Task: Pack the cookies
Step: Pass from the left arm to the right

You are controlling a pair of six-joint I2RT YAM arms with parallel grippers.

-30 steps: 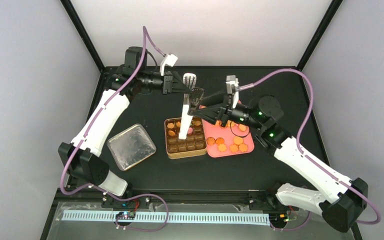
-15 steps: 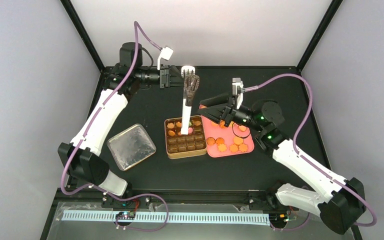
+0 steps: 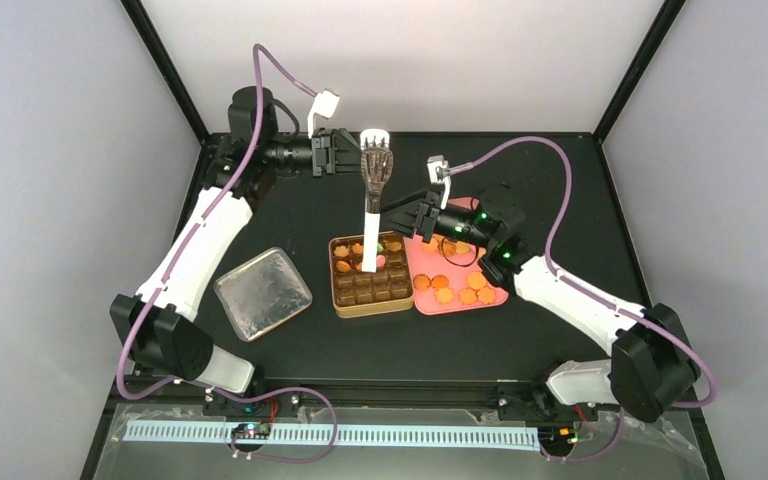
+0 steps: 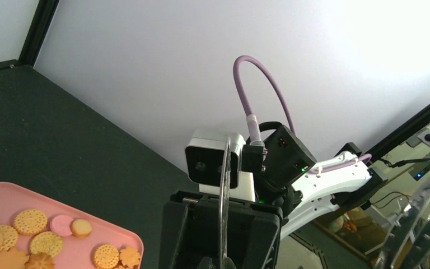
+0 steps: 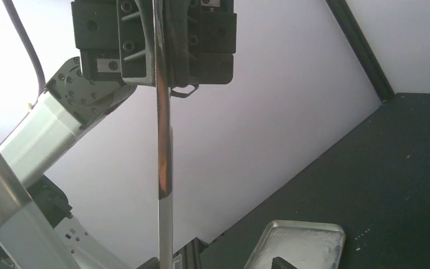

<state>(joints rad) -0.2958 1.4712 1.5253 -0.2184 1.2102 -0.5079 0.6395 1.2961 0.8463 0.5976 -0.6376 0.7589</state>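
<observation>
The cookies (image 3: 457,290) lie on a pink tray (image 3: 498,297); a few sit in the top row of the brown compartmented tin (image 3: 372,295). They also show in the left wrist view (image 4: 31,221). The metal tongs (image 3: 371,205) stand upright, white handle end over the tin. My left gripper (image 3: 355,158) is shut on one tong arm near its top, as the right wrist view shows (image 5: 164,78). My right gripper (image 3: 394,217) is level with the tong shaft (image 5: 164,168), jaws open and empty.
The tin's silver lid (image 3: 262,292) lies left of the tin and shows in the right wrist view (image 5: 302,246). The black table (image 3: 580,200) has walls close on three sides. The two grippers face each other at close range over the tin.
My right gripper drew back toward the tray, then moved left to the tong shaft. The tongs' spread heads have come together and the tongs stand more upright. My left arm shifted slightly back.
</observation>
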